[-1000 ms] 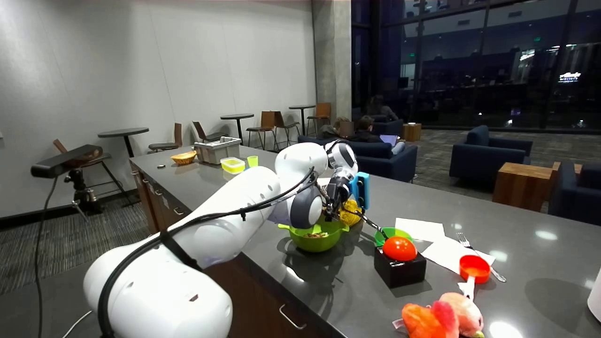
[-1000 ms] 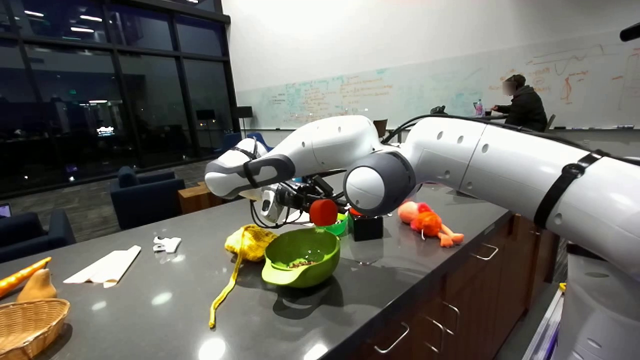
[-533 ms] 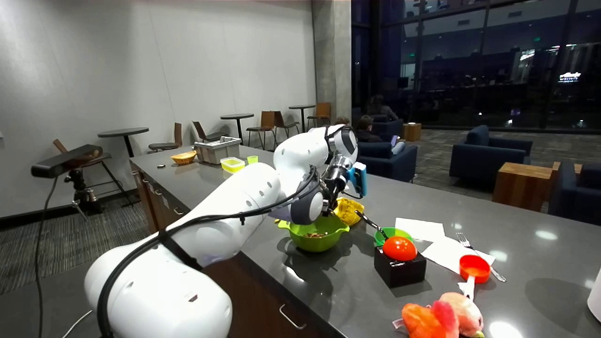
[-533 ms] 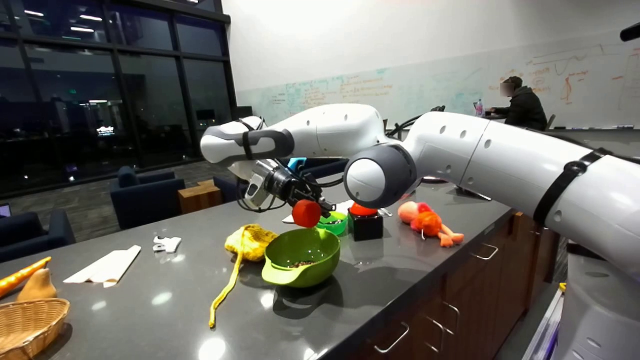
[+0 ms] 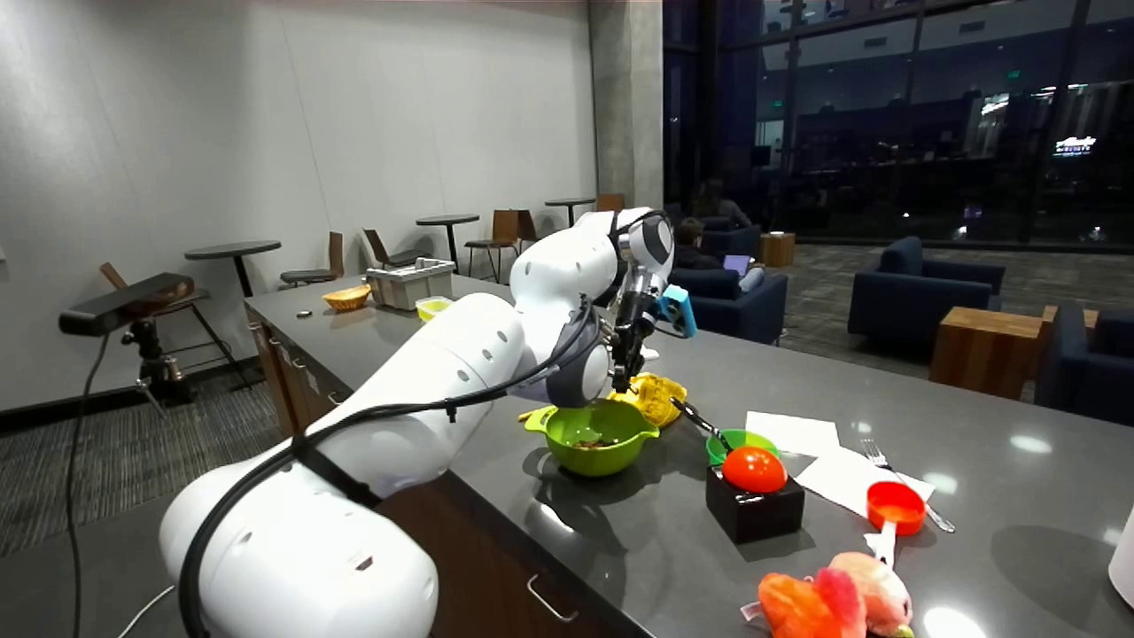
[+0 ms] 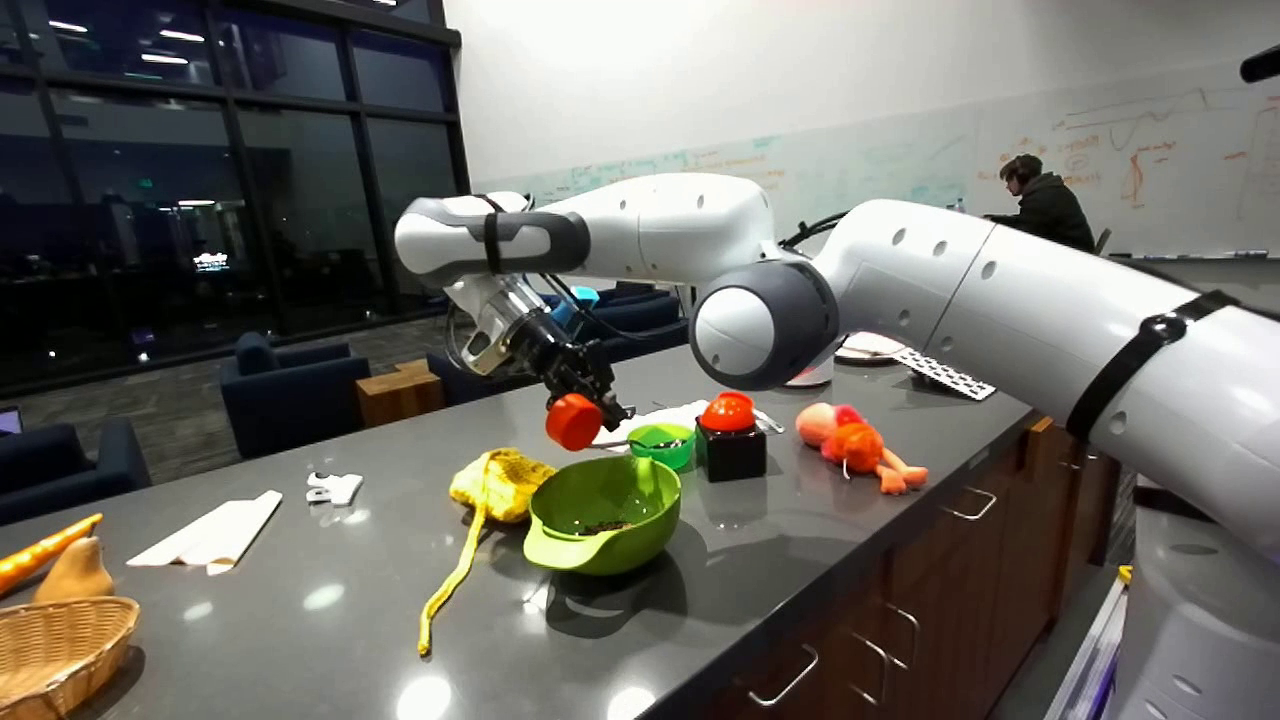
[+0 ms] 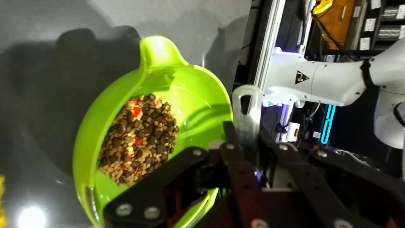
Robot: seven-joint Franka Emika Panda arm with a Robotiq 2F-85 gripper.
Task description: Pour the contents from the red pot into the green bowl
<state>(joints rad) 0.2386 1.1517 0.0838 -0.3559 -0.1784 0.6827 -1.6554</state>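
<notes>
In an exterior view, one red pot (image 6: 574, 422) hangs clear of one green bowl (image 6: 638, 538) near the drawer-side edge of the table (image 6: 780, 550), and should be light, stiff, slippery plastic. The wrist view shows the claw (image 7: 246, 128) closed on its pale handle (image 7: 248, 122), the best hold. In an exterior view, one smaller green dish (image 5: 749, 438) and one more red cup (image 5: 895, 521) sit farther from that edge.

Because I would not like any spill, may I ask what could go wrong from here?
The black pincer holds the small red pot by its translucent handle, so the pot might slip.
Its inside is hidden: anything left there could miss the wide green plastic bowl.
Lowered, the pot may brush the yellow knitted bundle beside the bowl.
</notes>
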